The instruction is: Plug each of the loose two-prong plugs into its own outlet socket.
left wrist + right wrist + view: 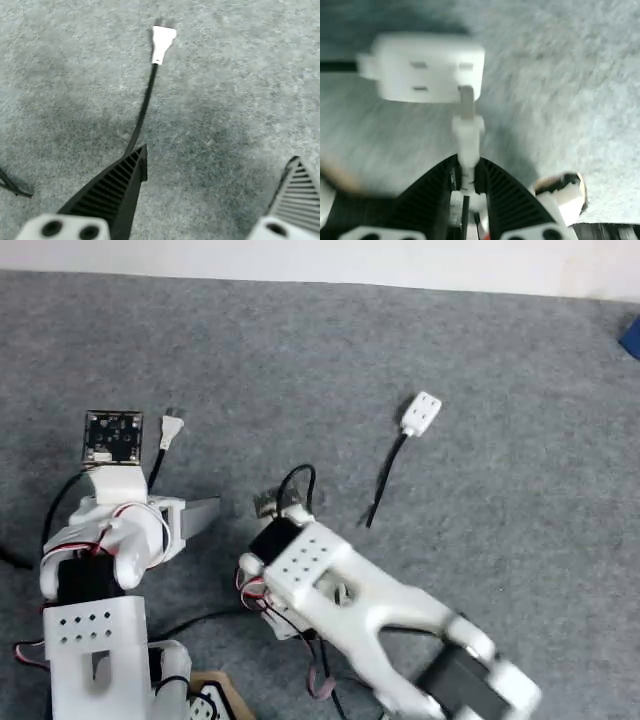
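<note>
Now | my right claw (466, 165) pinches a plug (467, 134), prongs (465, 102) by the socket (427, 67) | left claw (218, 153) wide | danger: crooked prongs could miss the slots (419, 65), shove socket away.

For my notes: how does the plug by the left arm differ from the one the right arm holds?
The left plug lies loose on the grey mat, ahead of the open left gripper; the right plug is pinched between the fingers of the right gripper. The left plug lies apart from any socket; the right plug's prongs sit at the face of a socket. Both are white.
</note>
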Robot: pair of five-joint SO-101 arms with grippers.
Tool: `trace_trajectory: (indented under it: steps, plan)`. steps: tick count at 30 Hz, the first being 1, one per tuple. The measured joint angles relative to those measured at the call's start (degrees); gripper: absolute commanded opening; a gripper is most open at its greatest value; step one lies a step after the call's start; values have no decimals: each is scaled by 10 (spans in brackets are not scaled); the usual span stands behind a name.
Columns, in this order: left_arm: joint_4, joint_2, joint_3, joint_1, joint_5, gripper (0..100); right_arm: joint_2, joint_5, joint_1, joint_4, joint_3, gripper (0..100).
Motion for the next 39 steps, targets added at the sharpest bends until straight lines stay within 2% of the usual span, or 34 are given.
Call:
trace_trajectory:
  steps: [4,10,17,20,24,26,28,30,35,37,39]
  plan:
    - [0,0,0,-8,0,411,11,3,4,-41,-2,5]
    - [0,0,0,-10,0,411,13,13,9,-43,1,5]
    - [0,0,0,-10,0,411,-74,25,69,-46,1,10]
    - [0,0,0,-10,0,411,-135,73,120,-48,-10,50]
    - [0,0,0,-10,-1,411,-185,187,210,-52,-67,146]
    - [0,0,0,-10,-1,411,-186,253,255,-52,-107,158]
    - [0,0,0,-10,-1,411,-166,285,280,-51,-154,159]
    - [0,0,0,-10,-1,411,-122,307,282,-50,-195,159]
    - [0,0,4,-10,-1,411,28,433,250,-45,-222,159]
    - [0,0,18,-10,-1,411,42,447,236,-59,-222,159]
    - [0,0,35,-10,-1,411,37,431,226,-84,-207,159]
